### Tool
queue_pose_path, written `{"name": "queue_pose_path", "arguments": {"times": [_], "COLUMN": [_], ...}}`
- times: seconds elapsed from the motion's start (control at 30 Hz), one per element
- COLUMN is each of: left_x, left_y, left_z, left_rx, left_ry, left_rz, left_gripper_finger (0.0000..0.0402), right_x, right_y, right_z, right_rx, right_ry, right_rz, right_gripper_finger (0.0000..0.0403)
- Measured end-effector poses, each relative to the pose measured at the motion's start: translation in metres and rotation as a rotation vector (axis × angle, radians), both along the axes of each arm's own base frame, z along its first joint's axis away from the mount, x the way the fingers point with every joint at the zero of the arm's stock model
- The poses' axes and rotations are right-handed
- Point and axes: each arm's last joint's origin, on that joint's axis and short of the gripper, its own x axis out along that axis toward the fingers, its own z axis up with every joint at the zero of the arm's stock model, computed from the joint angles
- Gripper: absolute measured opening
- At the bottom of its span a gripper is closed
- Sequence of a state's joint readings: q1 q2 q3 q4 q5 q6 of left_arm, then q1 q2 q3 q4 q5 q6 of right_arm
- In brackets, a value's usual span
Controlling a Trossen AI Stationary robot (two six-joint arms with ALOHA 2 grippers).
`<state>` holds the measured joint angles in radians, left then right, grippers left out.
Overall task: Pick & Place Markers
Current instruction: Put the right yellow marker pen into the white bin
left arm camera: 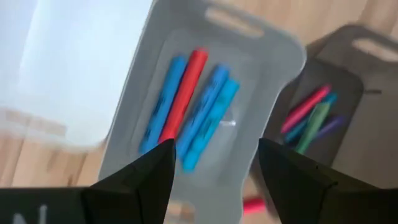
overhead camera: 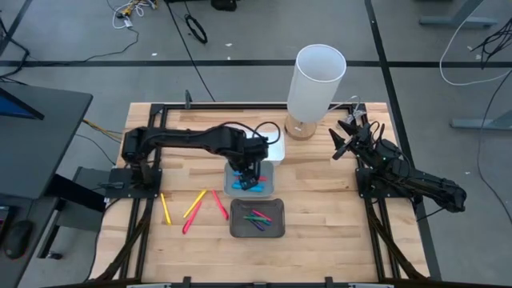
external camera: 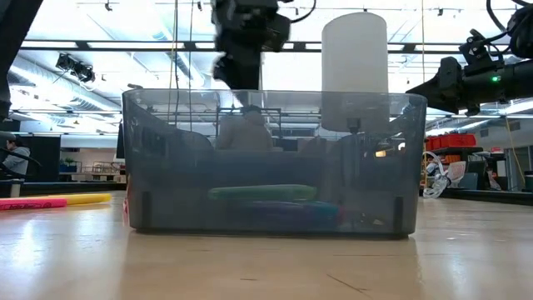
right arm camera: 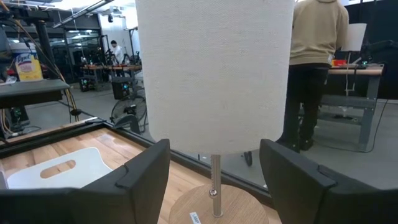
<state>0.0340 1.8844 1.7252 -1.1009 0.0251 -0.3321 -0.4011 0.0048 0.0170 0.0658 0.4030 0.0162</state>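
My left gripper (left arm camera: 214,168) hangs open above a light grey tray (left arm camera: 255,74) and holds nothing. In that tray lie several blue markers (left arm camera: 208,118) and one red marker (left arm camera: 183,93). From overhead the gripper (overhead camera: 250,171) stands over the same tray (overhead camera: 268,172). Nearer the front, a dark tray (overhead camera: 258,228) holds pink, green, purple and blue markers (left arm camera: 311,112). Loose on the wood at the left lie yellow (overhead camera: 166,208), orange-yellow (overhead camera: 194,204), red (overhead camera: 219,205) and pink (overhead camera: 188,225) markers. My right gripper (right arm camera: 214,180) waits open at the far right (overhead camera: 346,138).
A white-shaded lamp (overhead camera: 316,84) on a round wooden foot stands at the back, right in front of my right gripper. A white tray (overhead camera: 276,148) sits just behind the light grey one. A person (right arm camera: 317,62) stands beyond the table.
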Motion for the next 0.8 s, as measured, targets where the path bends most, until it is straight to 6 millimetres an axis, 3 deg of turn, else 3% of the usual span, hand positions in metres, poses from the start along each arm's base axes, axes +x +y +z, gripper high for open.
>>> {"name": "queue_pose_path", "arguments": {"times": [0.3,0.53,0.8], "left_x": [-0.034,-0.046,-0.070], "left_y": [0.002,-0.003,-0.013], "left_z": [0.023,0.033,0.016], "left_rx": [-0.024,-0.047,-0.046], "left_ry": [0.109,0.126,0.152], "left_rz": [0.090,0.174,0.247], "left_gripper_finger": [0.0236,0.0236,0.0236], "right_x": [0.000,0.000,0.000], "right_y": [0.000,0.000,0.000], "right_z": [0.000,0.000,0.000], "right_rx": [0.000,0.000,0.000], "right_ry": [0.000,-0.001,0.000], "right_rz": [0.000,0.000,0.000], "right_gripper_finger": [0.0251,0.0251,0.0251]}}
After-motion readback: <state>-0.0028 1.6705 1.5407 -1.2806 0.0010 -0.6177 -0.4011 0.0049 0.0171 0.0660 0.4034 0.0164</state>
